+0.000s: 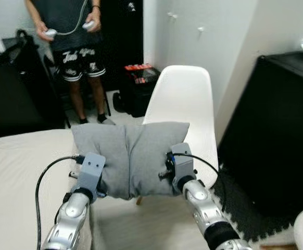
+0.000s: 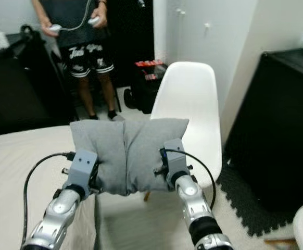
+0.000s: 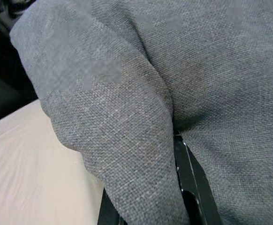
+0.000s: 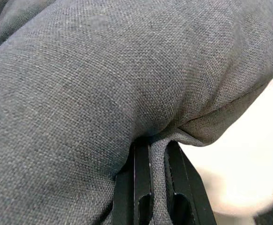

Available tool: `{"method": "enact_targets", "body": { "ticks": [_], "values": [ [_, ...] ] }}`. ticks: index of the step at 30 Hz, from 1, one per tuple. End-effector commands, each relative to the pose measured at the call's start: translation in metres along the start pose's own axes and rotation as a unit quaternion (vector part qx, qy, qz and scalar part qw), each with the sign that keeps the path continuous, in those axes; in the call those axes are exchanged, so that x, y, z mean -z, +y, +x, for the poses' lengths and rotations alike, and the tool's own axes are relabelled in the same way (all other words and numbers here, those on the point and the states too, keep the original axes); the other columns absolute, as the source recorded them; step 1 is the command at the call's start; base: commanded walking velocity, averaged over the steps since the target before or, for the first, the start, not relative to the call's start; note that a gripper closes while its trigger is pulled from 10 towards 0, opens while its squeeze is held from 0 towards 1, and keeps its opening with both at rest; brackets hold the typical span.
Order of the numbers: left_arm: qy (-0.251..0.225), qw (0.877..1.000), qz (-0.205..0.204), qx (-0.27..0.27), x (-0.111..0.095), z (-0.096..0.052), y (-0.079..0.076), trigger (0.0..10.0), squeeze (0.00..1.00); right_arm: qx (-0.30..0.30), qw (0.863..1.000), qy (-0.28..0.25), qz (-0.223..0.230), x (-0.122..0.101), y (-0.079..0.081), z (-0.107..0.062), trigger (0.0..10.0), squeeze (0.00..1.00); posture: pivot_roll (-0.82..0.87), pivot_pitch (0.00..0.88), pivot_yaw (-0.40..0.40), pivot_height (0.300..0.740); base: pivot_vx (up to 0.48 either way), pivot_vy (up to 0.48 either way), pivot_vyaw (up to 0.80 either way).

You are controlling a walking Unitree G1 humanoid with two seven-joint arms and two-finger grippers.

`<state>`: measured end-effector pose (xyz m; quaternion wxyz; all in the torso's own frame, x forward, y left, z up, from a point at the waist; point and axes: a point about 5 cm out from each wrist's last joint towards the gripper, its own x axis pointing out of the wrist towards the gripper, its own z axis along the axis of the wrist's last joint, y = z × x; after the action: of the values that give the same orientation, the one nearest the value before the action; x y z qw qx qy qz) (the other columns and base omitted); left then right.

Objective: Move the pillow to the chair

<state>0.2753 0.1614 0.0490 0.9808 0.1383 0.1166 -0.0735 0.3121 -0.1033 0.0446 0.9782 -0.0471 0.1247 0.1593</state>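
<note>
Both claws are pinched shut on the grey pillow [image 1: 129, 156], the left claw [image 3: 174, 154] on its lower left edge, the right claw [image 4: 157, 150] on its lower right. The pillow hangs in the air between the bed [image 1: 16, 172] and the white chair [image 1: 185, 104]. To do this well, carry it level over the seat, keeping both grips even, then lower before letting go.

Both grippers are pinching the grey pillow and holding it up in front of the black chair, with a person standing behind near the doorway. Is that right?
Not quite: the chair is white, not black, as the left eye view shows. The rest holds. The left gripper and right gripper each pinch a fold of the grey pillow, held up in front of the chair, and a person stands behind.
</note>
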Motion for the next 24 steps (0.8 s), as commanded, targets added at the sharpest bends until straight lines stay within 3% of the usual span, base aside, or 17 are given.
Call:
{"method": "enact_targets", "body": {
  "ticks": [1,10,24],
  "values": [
    [-0.032,0.999,0.018,0.026,-0.0155,0.0034,-0.0075,10.0,0.00,-0.026,0.999,-0.021,0.002,-0.0079,0.0160,0.0041,10.0,0.00,0.12,0.000,0.068,0.732,0.000,0.000,-0.80],
    [-0.028,0.999,0.031,0.032,-0.0146,0.0018,-0.0024,10.0,0.00,-0.017,1.000,-0.023,0.011,-0.0087,0.0198,0.0055,10.0,0.00,0.13,0.000,0.092,0.732,0.000,0.000,-0.80],
    [-0.020,0.999,0.023,0.019,-0.0091,-0.0028,-0.0015,10.0,0.00,-0.020,1.000,-0.011,0.004,-0.0063,0.0178,0.0065,10.0,0.00,0.14,0.000,0.060,0.732,0.000,0.000,-0.80]
  ]
}}
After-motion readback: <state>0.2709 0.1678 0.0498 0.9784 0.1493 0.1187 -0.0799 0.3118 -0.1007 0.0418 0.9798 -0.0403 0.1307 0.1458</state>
